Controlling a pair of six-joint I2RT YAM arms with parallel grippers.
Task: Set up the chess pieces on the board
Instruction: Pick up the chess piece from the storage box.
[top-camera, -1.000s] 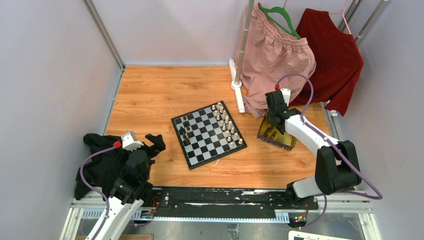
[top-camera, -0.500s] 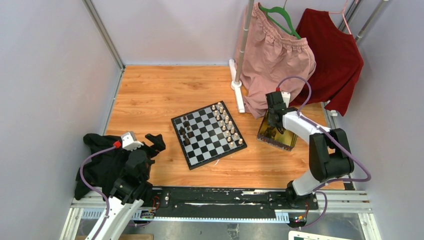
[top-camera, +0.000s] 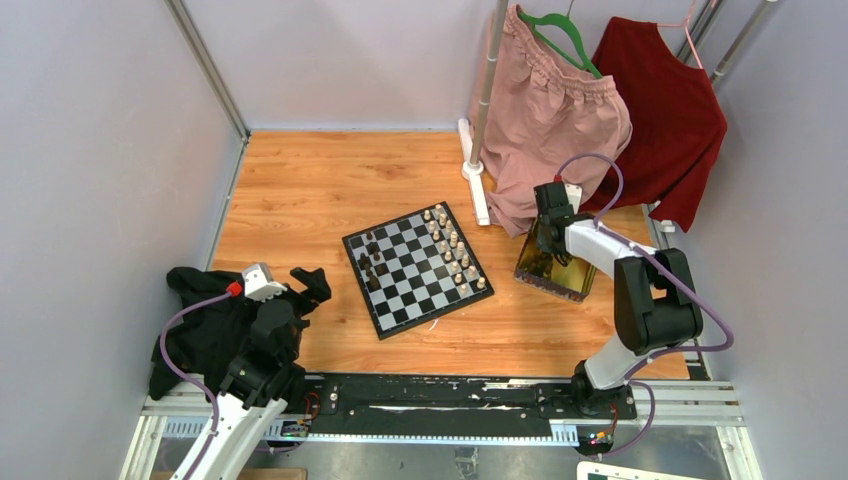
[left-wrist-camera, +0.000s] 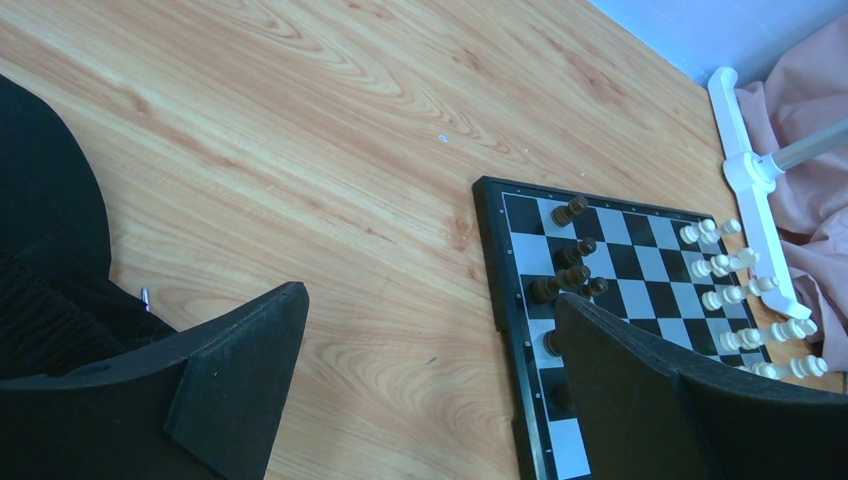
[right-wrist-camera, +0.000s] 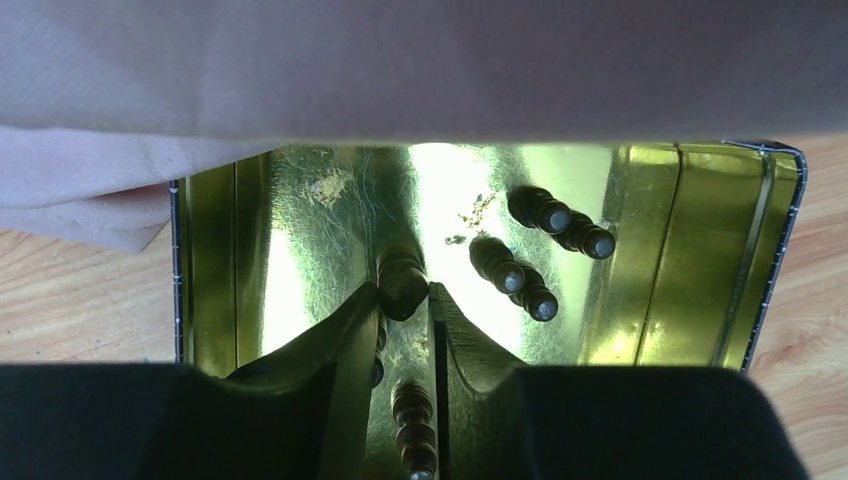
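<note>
Right wrist view first: the right gripper (right-wrist-camera: 405, 292) is down inside the tray (right-wrist-camera: 700, 250), jaws closing on a dark piece (right-wrist-camera: 402, 275) right at the fingertips. Four more dark pieces (right-wrist-camera: 500, 265) stand upright just to its right on the shiny gold floor, two and two. Another stands between the fingers, nearer the camera. A fold of pink garment (right-wrist-camera: 400, 60) hangs over the tray's far edge.

Up to the top view: the tray sits right of the board (top-camera: 417, 290), near it but not touching, and the right gripper is planted over the tray's far end. The board lies turned at an angle in the middle of the table (top-camera: 300, 190). A handful of dark pieces stand clustered on its left side. White pieces (top-camera: 455, 250) run in two rows along its right edge.

Over to the left gripper (top-camera: 305, 285): jaws wide apart, nothing between them, held at the near-left of the table beside a black cloth (top-camera: 195, 320). Its wrist camera looks across the wood to the board's near corner, where the dark pieces stand upright.
</note>
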